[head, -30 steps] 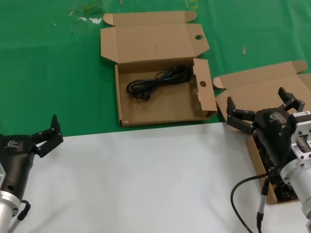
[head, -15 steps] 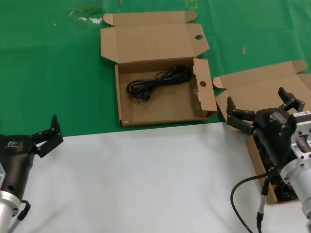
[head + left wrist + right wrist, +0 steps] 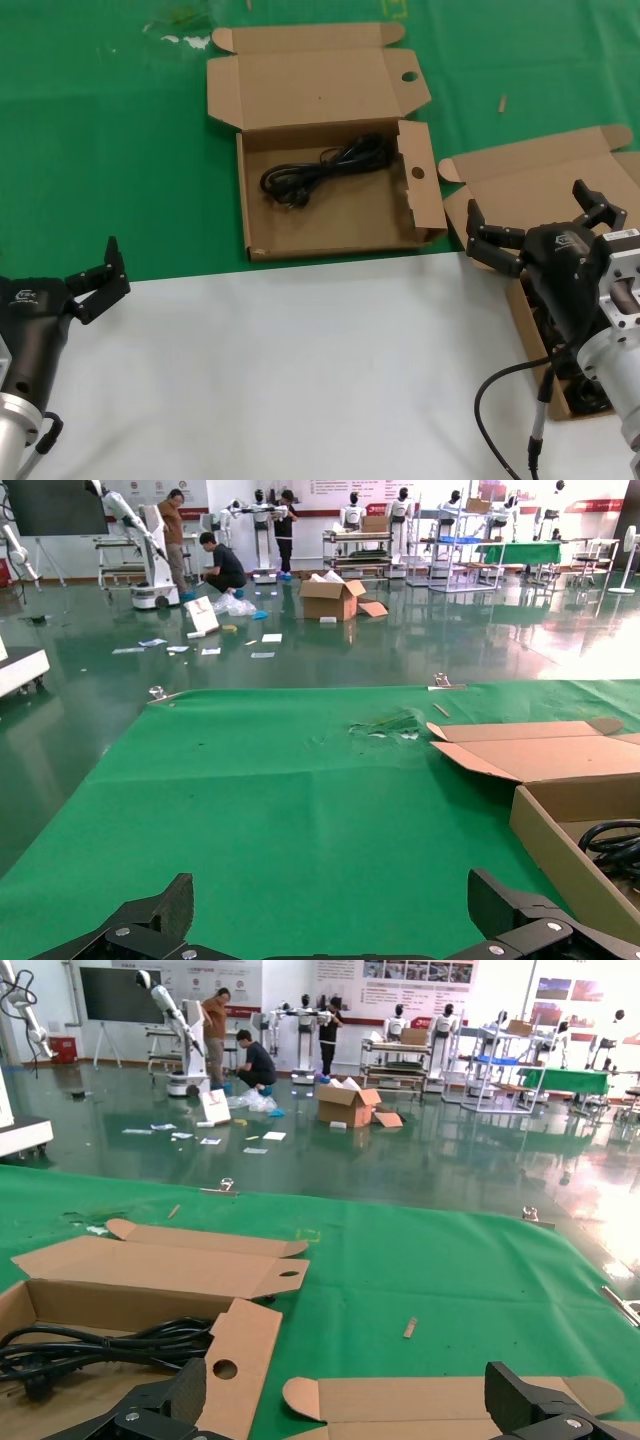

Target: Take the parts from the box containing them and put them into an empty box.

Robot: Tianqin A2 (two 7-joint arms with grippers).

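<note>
The wide cardboard box with round holes (image 3: 330, 220) lies open at the back middle, with one black power cable (image 3: 322, 170) coiled inside. The box without holes (image 3: 540, 170) lies open at the right, mostly hidden under my right arm; dark cables (image 3: 588, 396) show in it beside the arm. My right gripper (image 3: 530, 208) is open and empty above this box's lid. My left gripper (image 3: 100, 280) is open and empty at the left, over the edge of the white sheet. The right wrist view shows the holed box (image 3: 240, 1345), its cable (image 3: 90, 1345) and the other box's lid (image 3: 440, 1400).
A green cloth (image 3: 120, 150) covers the far table and a white sheet (image 3: 300, 370) the near part. The left wrist view shows the holed box's wall (image 3: 560, 855) and cable (image 3: 612, 840). A small stick (image 3: 503, 103) lies on the cloth at the back right.
</note>
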